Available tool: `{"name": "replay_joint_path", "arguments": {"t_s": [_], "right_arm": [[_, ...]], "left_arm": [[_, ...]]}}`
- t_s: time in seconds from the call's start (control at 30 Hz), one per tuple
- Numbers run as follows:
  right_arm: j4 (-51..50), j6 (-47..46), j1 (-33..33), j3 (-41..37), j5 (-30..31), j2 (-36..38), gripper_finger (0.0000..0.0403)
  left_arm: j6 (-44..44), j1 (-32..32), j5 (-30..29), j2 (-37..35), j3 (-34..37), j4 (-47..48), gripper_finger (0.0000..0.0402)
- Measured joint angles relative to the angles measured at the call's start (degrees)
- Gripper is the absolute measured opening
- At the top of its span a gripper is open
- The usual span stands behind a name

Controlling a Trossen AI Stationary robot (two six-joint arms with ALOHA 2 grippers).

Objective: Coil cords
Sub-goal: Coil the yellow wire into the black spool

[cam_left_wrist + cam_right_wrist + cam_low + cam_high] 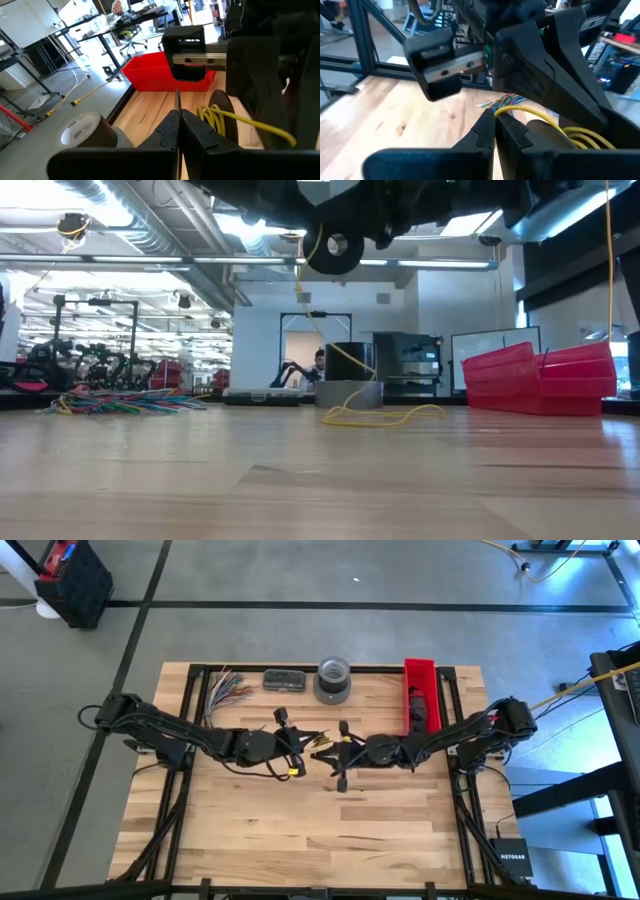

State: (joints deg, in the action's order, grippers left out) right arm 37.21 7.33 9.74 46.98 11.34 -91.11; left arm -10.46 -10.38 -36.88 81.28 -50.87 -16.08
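Observation:
The cord is a thin strand, yellow over most of what shows, wound on a small round black bundle that hangs high above the table's middle. From it a yellow strand drops to a loose loop lying on the wood. My left gripper and my right gripper meet tip to tip over the middle of the table, both shut. The bundle with its yellow turns also shows in the left wrist view and in the right wrist view. My left gripper pinches the thin dark rim of the bundle between its two fingertips; the rim sticks out past them. The fingers lie about level, coming from the table's left, clear of the table. My right gripper pinches the yellow strand at its fingertips, about level, coming from the table's right. The strand runs on to the black bundle beside the fingers.
A grey tape roll and a flat dark box stand at the far edge. A fan of multicoloured wires lies far left. A red bin stands far right. Bare wood lies toward the near edge.

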Motion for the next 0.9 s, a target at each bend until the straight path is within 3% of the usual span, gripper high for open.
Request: {"name": "replay_joint_path", "arguments": {"t_s": [0.4, 0.6, 0.77, 0.9], "right_arm": [[0.15, 6.64, 0.0, 0.0, 4.07, -2.58, 0.0012], [1.67, 6.6, 0.0, 0.0, 4.08, -2.58, 0.0012], [3.64, 2.94, 0.07, -0.02, 4.06, -2.58, 0.0012], [3.71, 0.62, 0.09, -0.02, 6.19, -2.66, 0.0012]], "left_arm": [[-0.15, 0.03, -0.16, 0.0, 0.0, 0.31, 0.0001], [0.02, 0.05, -0.15, 0.0, 0.0, 0.13, 0.0001], [-0.24, 0.12, 4.86, -0.02, 0.0, -0.29, 0.0001], [0.38, 0.11, 5.23, -0.02, 0.0, -1.09, 0.0001]]}}
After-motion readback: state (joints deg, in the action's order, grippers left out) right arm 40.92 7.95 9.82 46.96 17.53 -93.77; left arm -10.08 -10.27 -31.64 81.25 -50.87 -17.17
